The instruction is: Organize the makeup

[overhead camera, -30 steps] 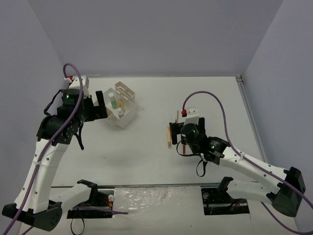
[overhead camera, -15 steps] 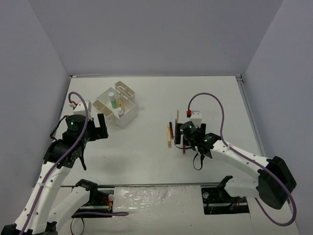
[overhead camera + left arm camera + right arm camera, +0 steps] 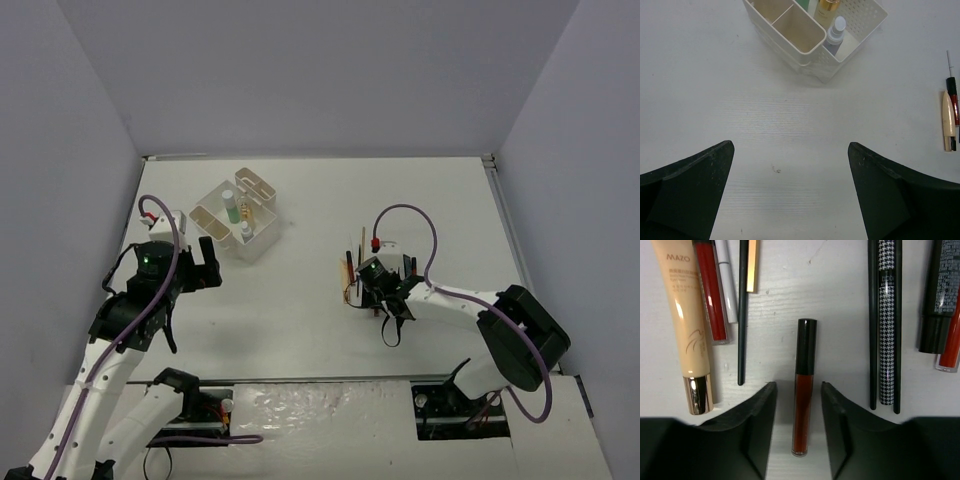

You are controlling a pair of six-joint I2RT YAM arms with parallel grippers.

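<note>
Makeup sticks (image 3: 349, 272) lay side by side right of the table's (image 3: 300, 320) centre, long axes running roughly from near edge to far edge. The right gripper (image 3: 798, 387), half closed, straddled a dark red gloss tube (image 3: 802, 405) whose black cap pointed away from the wrist, with slivers of table showing on either side. Toward the far left corner, a white box (image 3: 805, 50) held a gold bottle (image 3: 827, 7), a grey-lilac bottle (image 3: 835, 35) and a pale green bottle (image 3: 229, 207). The left gripper (image 3: 791, 145) gaped wide and empty.

Overhead, the makeup sticks (image 3: 348, 272) are too small for me to tell apart. My left wrist view crops the gold bottle (image 3: 827, 6) and white box (image 3: 795, 37).
</note>
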